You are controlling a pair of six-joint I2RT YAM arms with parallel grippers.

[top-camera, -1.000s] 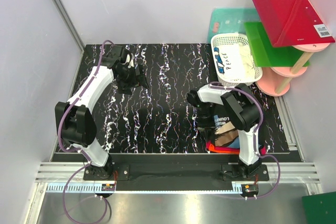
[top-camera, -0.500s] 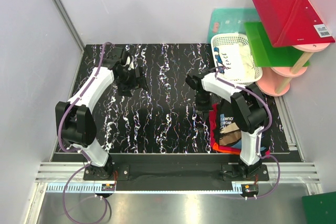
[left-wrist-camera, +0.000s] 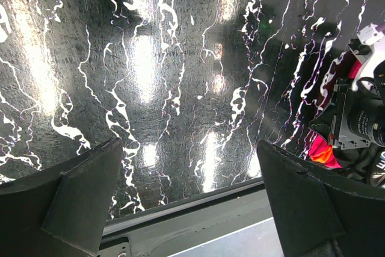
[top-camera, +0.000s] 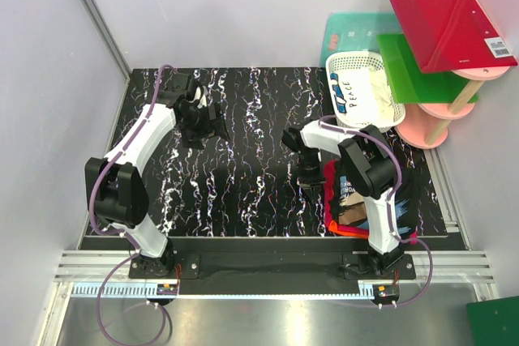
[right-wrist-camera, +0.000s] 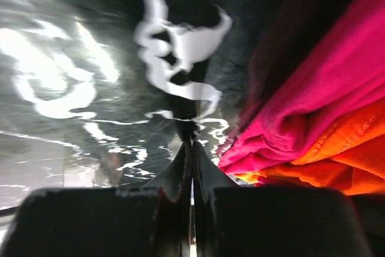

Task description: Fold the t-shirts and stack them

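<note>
A folded stack of t-shirts lies at the near right of the black marbled table: a black printed tee on top, with red and orange ones under it. In the right wrist view the red tee and the orange tee show as folded edges on the right. My right gripper is shut with nothing between the jaws. Its tips touch the table just left of the stack. My left gripper is open and empty over the far left of the table. The stack's edge shows at the right of its view.
A white lattice basket holding white cloth stands at the far right. Behind it, red and green boards rest on a pink stand. Grey walls close in the left and back.
My right gripper has moved a little toward the far side of the table, beside the stack's left edge. The left arm has barely moved.
</note>
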